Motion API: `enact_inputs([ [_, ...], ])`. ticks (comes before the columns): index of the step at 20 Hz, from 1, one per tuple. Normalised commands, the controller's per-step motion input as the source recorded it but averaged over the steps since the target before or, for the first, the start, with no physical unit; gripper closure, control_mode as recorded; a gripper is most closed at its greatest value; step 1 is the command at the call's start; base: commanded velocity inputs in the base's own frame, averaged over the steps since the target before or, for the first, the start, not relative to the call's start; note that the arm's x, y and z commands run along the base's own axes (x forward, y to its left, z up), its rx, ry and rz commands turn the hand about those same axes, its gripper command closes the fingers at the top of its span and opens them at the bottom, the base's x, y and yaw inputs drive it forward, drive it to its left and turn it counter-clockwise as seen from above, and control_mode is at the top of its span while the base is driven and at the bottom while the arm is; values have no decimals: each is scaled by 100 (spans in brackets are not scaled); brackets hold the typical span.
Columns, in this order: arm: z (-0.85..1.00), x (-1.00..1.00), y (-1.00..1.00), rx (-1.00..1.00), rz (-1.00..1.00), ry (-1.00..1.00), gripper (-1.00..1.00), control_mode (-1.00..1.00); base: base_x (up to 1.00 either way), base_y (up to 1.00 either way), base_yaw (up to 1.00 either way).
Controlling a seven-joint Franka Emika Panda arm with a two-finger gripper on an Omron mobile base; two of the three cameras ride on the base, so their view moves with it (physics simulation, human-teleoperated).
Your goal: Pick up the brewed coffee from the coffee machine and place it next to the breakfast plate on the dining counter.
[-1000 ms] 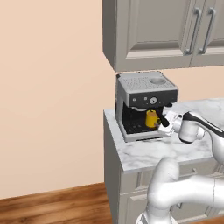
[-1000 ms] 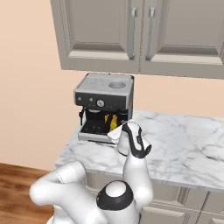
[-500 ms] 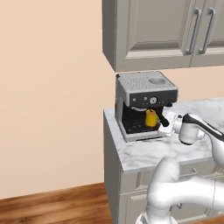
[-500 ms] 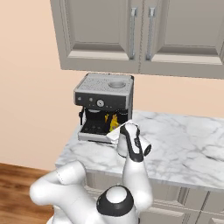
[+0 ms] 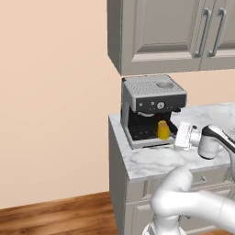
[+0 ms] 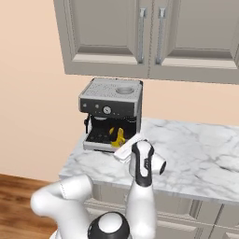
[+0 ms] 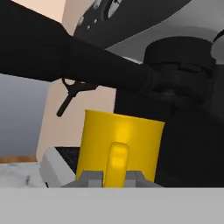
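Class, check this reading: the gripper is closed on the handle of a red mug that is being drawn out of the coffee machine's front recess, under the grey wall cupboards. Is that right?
One detail is wrong: the mug is bright yellow, not red, as the hand view shows. The rest holds: the gripper is closed on its handle, and the mug is being drawn out of the coffee machine's front recess, under the grey wall cupboards.

Even, flat rendered light with soft shadows and no glare; the hand view looks dim and slightly soft.

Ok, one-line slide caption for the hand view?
Gripper shut on the yellow mug's handle, mug being drawn out of the coffee machine's black recess.
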Motion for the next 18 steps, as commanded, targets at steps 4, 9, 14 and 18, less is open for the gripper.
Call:
enact_inputs([
  [4, 0, -55, -27, 0, 1, -6, 100, -100, 0, 0, 0],
  [9, 0, -54, -60, 0, 0, -5, 100, -100, 0, 0, 0],
  [14, 26, -53, -51, 0, 0, -11, 100, -100, 0, 0, 0],
  [18, 83, -40, -24, 0, 0, -19, 100, -100, 0, 0, 0],
])
